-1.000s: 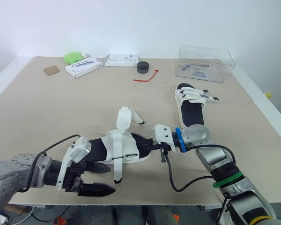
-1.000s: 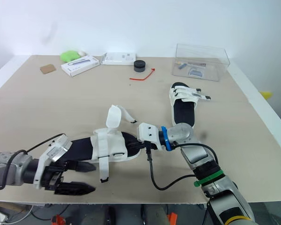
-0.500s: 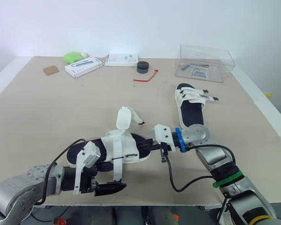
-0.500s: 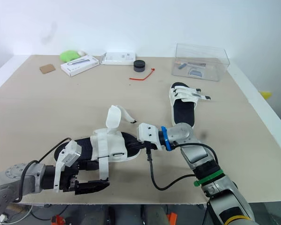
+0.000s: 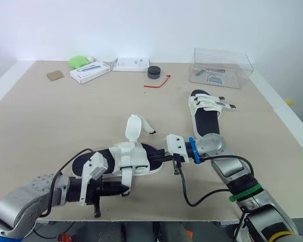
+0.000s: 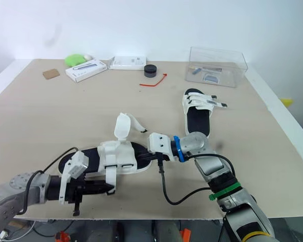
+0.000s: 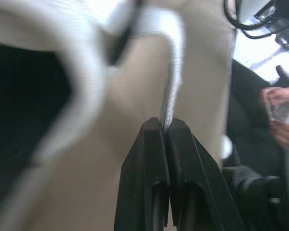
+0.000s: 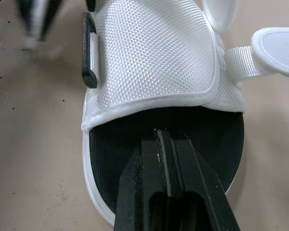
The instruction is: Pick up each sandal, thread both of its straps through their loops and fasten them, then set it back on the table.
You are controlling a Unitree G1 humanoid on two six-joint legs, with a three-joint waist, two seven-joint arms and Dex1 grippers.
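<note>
A: What has the left gripper (image 7: 166, 126) got?

B: Its fingers are pressed together on a white strap (image 7: 172, 91), pinching it near the free end. The strap runs up to the near side of the near sandal (image 5: 136, 156), which lies on the table (image 5: 65, 116) close to the front edge.

A: And the right gripper (image 8: 166, 137)?

B: Fingers closed, nothing between them that I can see. The tips sit on the black footbed at the toe end, just under the white upper. I'd say it is steadying the sandal.

A: How far along, then?

B: Early to middle, by my reading. A black loop (image 8: 89, 53) shows on the side of the upper, and I cannot tell whether the strap passes through it. The second strap (image 5: 134, 127) stands up loose with its flap open, so that one is left to do. The far sandal (image 5: 206, 121) lies well apart to the right. Its straps lie flat across it with the tips poking out. They look fastened, though I can't be sure.

A: Count it up

B: Two sandals, two straps each. Beyond them, at the back: one clear box (image 5: 222, 68), two white boxes (image 5: 90, 72), one black puck (image 5: 154, 72), one red tie (image 5: 159, 83), one green lump (image 5: 78, 61), one brown pad (image 5: 55, 75)
</note>
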